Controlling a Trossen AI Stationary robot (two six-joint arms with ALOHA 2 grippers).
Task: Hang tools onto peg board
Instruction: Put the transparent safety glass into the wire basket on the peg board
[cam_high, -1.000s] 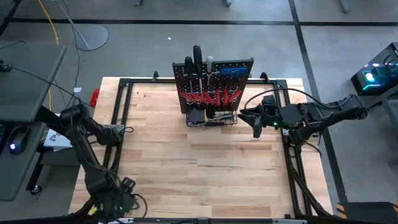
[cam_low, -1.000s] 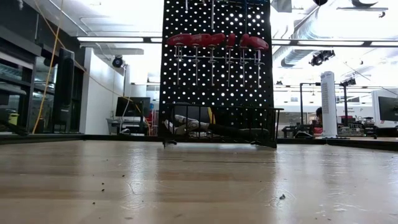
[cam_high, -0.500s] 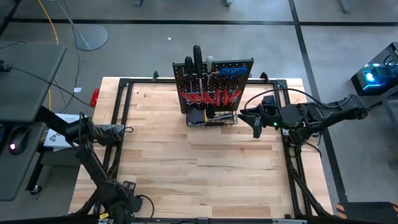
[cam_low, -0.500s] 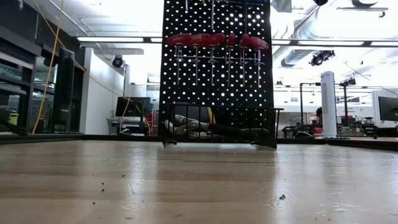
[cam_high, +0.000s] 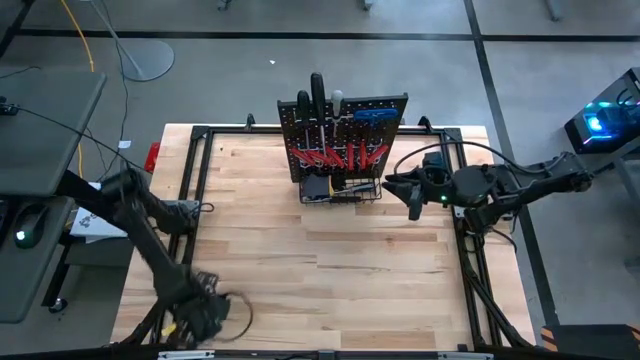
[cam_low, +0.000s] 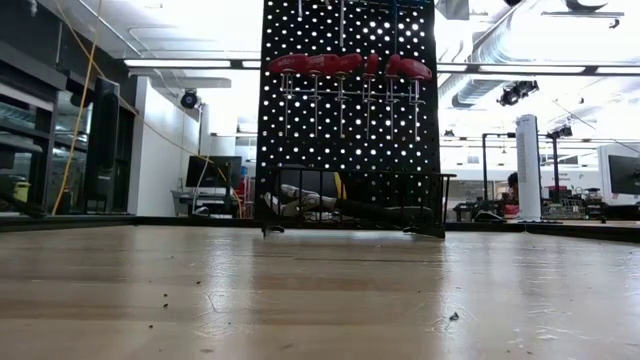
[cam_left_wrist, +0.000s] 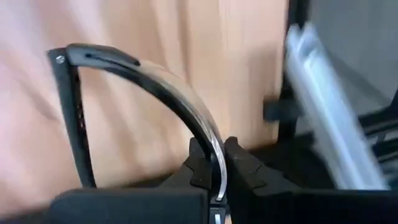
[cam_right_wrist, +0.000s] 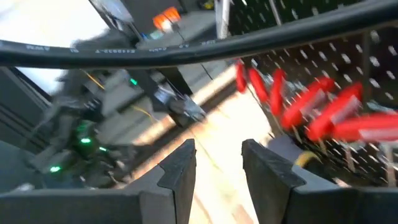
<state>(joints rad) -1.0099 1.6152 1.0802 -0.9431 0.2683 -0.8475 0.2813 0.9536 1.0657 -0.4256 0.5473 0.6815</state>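
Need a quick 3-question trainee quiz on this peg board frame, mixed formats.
1. True or false: the red-handled screwdrivers hang in a row on the peg board.
2. The right gripper is: A) beside the wire basket, B) at the table's near edge, C) above the board.
3. Fill in: the left gripper is near the table's near-____ corner.

Key: 1 true; 2 A; 3 left.

Bare table (cam_high: 330, 270) before the peg board (cam_high: 343, 140), unobstructed.
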